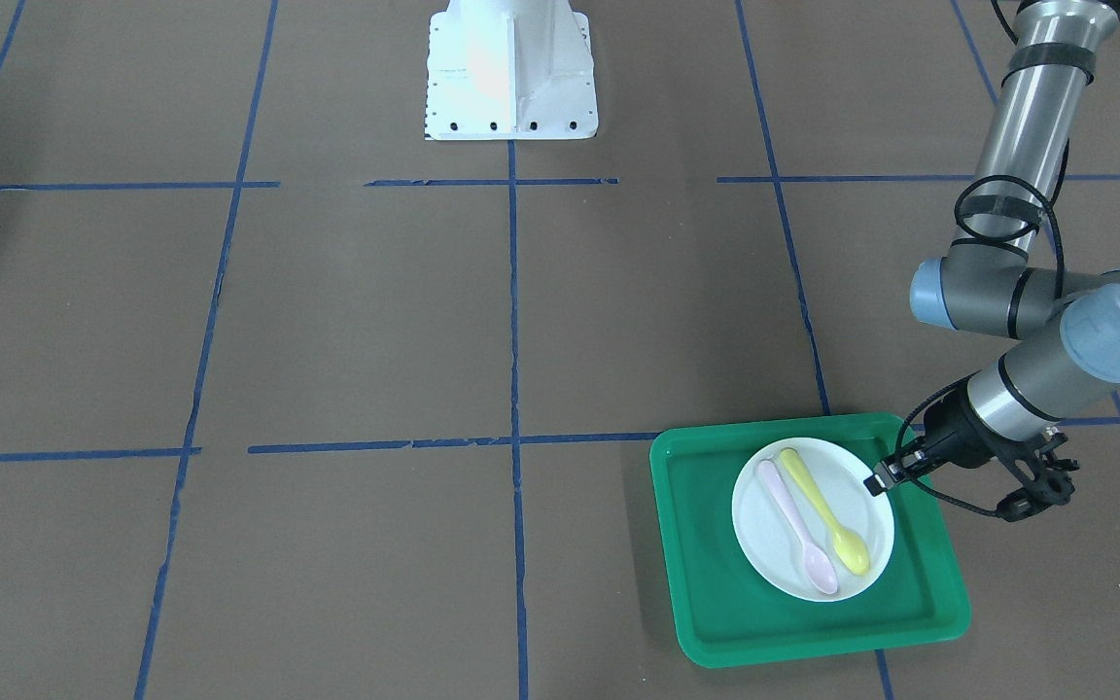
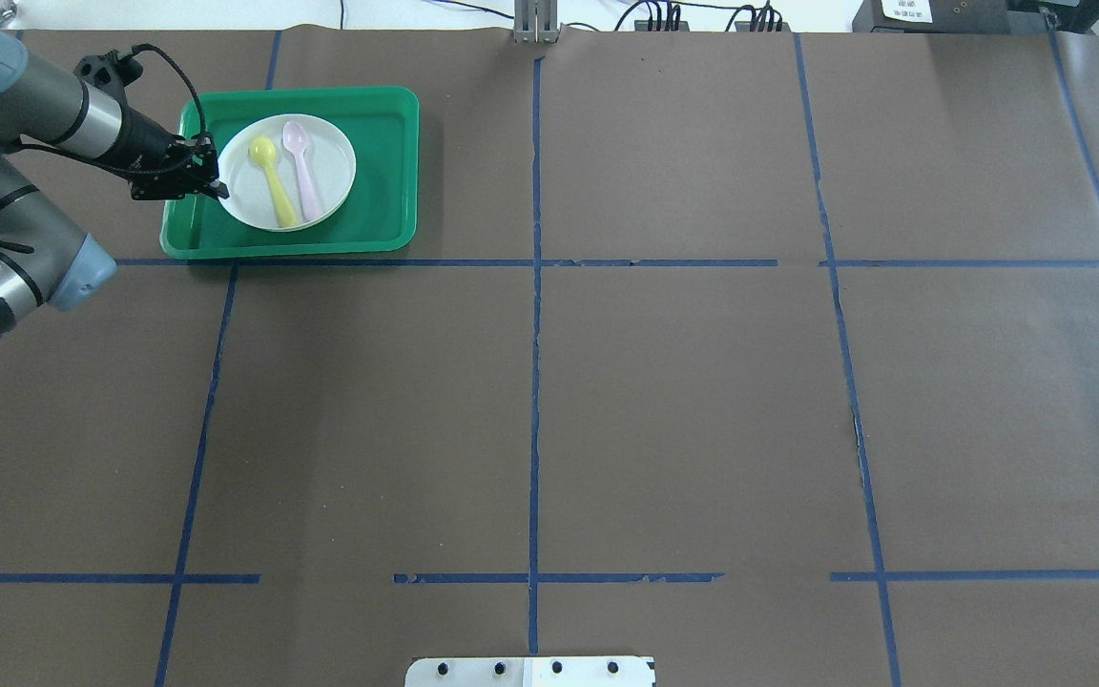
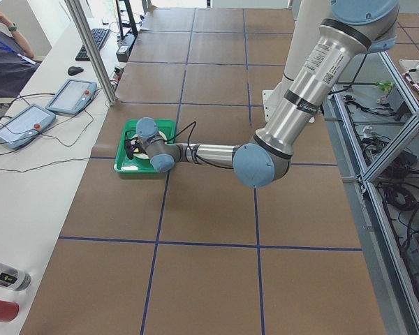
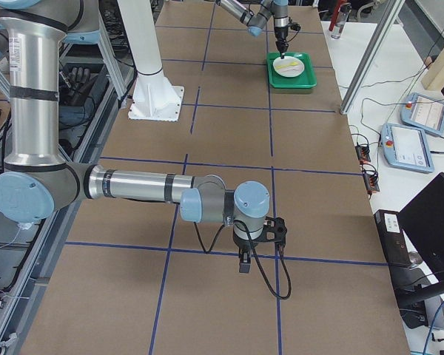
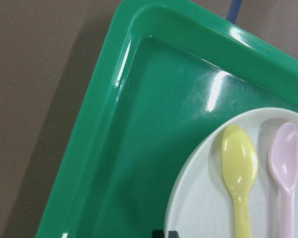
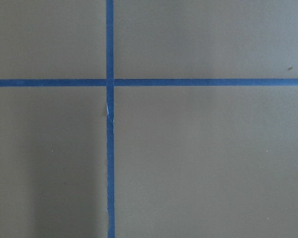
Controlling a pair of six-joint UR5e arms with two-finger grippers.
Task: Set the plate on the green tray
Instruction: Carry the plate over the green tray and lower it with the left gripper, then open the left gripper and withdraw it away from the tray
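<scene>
The green tray (image 1: 813,644) lies at the table's far left in the overhead view (image 2: 387,172). The white plate (image 1: 772,540) lies flat inside it and carries a yellow spoon (image 1: 827,513) and a pink spoon (image 1: 795,527). My left gripper (image 1: 879,481) is at the plate's rim on the robot's left side, its fingers close together on the rim. In the left wrist view the fingertips (image 5: 164,233) barely show at the plate (image 5: 203,198) edge, over the tray (image 5: 114,148). My right gripper (image 4: 243,265) shows only in the exterior right view, over bare table; I cannot tell its state.
The table is brown paper with a blue tape grid (image 2: 535,262). The robot's white base (image 1: 509,73) stands at the near middle. Operator tablets (image 3: 70,94) lie on the white side bench beyond the tray.
</scene>
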